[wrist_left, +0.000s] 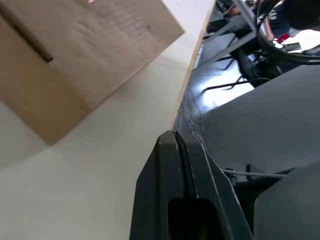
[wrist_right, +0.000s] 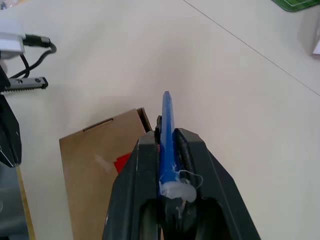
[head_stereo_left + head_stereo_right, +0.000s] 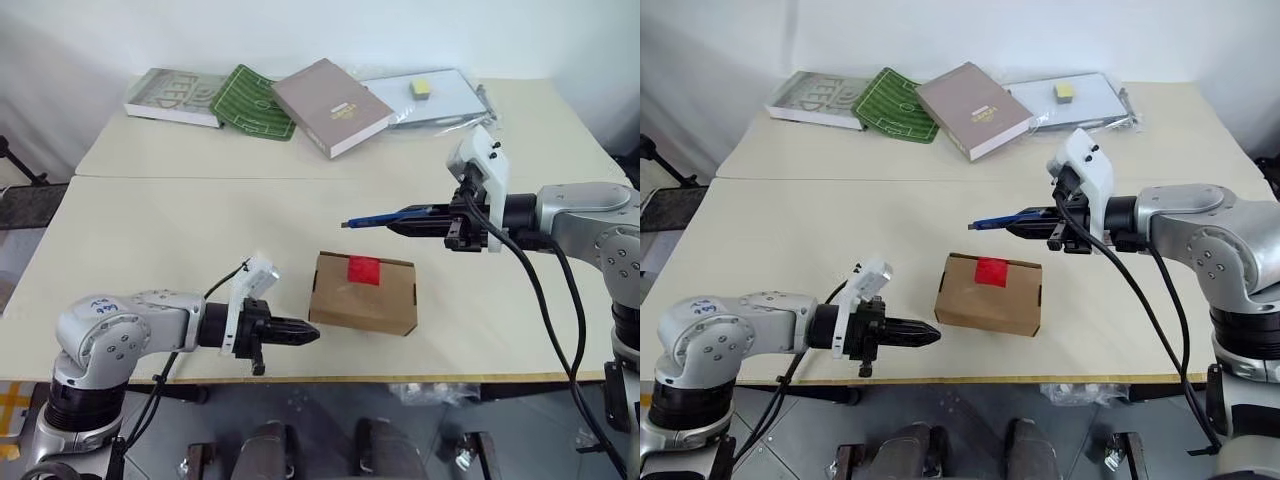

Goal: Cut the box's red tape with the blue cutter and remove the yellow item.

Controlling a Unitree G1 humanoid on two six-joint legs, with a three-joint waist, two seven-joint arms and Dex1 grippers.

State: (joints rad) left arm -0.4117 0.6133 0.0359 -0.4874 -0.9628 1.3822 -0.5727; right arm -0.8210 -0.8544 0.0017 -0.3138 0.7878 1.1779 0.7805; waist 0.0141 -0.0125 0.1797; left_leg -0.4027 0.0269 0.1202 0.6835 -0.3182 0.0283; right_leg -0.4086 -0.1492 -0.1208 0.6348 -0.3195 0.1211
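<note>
We saw the right pincer (image 3: pixel 398 220) pinching the blue cutter (image 3: pixel 378 219), fingers clamped on its rear half, the tip sticking out toward the robot's left, above the counter (image 3: pixel 180 230) and beyond the box (image 3: pixel 364 292). The right forearm reached in nearly level from the right side. The left pincer (image 3: pixel 308 331) was pressed together, holding nothing, its tips just beside the box's left near corner, that forearm lying low along the counter's front edge.

The box sat shut near the front edge, the red tape (image 3: pixel 363 269) stuck across the seam at its far top edge. We could not see into it.

From the right wrist we looked down along the cutter onto the box top and a corner of the tape (image 2: pixel 122 162). The left wrist gave us the box's brown side wall (image 1: pixel 75 55) and the counter's edge.

Farther back lay a grey book (image 3: pixel 175 96), a green patterned book (image 3: pixel 252 100), a brownish-grey book (image 3: pixel 332 105) and a clear sleeve carrying a pale yellow block (image 3: pixel 419 89).
</note>
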